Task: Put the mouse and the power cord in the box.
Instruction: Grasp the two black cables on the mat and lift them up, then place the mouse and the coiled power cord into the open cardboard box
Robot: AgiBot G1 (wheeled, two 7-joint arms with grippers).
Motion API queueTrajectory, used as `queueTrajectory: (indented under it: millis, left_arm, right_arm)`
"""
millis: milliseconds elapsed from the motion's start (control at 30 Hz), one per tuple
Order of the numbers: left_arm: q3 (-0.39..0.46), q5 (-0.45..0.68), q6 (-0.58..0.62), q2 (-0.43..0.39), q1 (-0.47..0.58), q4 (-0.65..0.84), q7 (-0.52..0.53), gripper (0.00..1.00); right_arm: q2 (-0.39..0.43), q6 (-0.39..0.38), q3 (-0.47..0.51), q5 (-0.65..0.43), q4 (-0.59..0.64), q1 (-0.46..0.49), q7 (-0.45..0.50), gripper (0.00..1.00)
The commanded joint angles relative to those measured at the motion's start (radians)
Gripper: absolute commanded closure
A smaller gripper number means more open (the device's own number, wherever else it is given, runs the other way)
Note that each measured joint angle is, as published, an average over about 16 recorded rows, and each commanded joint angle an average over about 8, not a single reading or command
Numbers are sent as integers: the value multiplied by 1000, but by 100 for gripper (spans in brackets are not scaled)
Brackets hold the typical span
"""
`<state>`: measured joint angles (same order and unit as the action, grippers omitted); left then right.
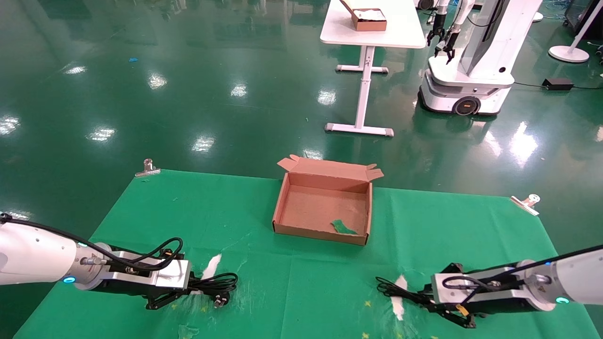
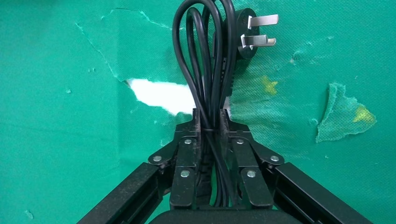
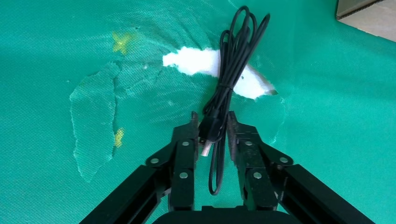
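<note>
Low in the left of the head view, the left end effector [image 2: 208,119] is lying close over the green desk [image 1: 301,282], its fingers closing tight on the power cord [image 2: 208,65] at the tied waist of the bundle. The long loops and the pronged plug [image 2: 250,31] are sticking out past the fingertips, unsupported. Low in the right of the head view, the right end effector [image 3: 210,128] is sitting with its fingers slightly apart on either side of a thin black cable [image 3: 233,60], bundled and ending in a small connector. Whether the fingers are actually pinching that cable I cannot tell for sure; a gap seems to be showing on each side. The mouse body itself is not showing in any view, so it is probably hidden under the right arm. The box [image 1: 323,207] is standing open in the middle of the head view, well apart from both end effectors, with only a green scrap inside.

The risks are looking fairly plain. The free loops and heavy plug could be swinging or dragging during a lift and catching on the near wall of the box. The desk cloth is torn into white patches [image 1: 210,267] near both end effectors, so a low finger could be snagging the fabric. On the right, lifting by the thin cable alone could be letting the mouse dangle or slip away.
</note>
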<state>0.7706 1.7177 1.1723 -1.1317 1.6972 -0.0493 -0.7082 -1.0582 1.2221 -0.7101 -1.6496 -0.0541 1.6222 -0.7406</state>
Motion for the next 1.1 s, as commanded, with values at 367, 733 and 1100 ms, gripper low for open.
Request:
queueTrajectory:
  millis: [367, 733, 1100]
  left_arm:
    - [-41, -59, 57, 38, 28, 34, 54, 100]
    - [-220, -314, 215, 123, 158, 176, 294, 100]
    - [-280, -408, -12, -67, 282, 144, 356, 100]
  right_arm:
    - [43, 58, 18, 27, -13, 43, 1, 100]
    - [187, 215, 68, 92, -129, 266, 100, 100]
    - [-62, 63, 91, 131, -167, 291, 154, 100]
